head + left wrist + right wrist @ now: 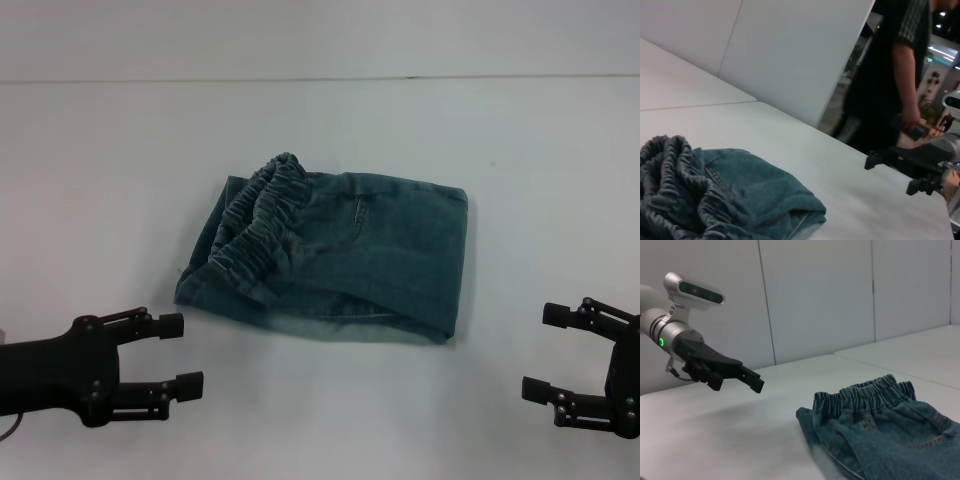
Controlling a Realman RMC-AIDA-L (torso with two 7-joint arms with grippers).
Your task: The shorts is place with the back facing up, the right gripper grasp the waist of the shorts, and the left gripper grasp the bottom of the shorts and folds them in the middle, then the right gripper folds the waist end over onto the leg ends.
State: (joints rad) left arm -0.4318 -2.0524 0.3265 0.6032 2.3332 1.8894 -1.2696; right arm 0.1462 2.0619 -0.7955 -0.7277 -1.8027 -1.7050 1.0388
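Black left tool and right tool hover low at the near edge, both spread and holding nothing. Between and beyond them, folded denim shorts lie mid-table, elastic waistband bunched on top at the left.

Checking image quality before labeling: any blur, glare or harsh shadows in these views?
Head view: even light, only a soft shadow under the shorts, no glare. Left wrist view: the person behind the table is motion-blurred, background lamps flare. Right wrist view: the left gripper is sharp, near denim soft.
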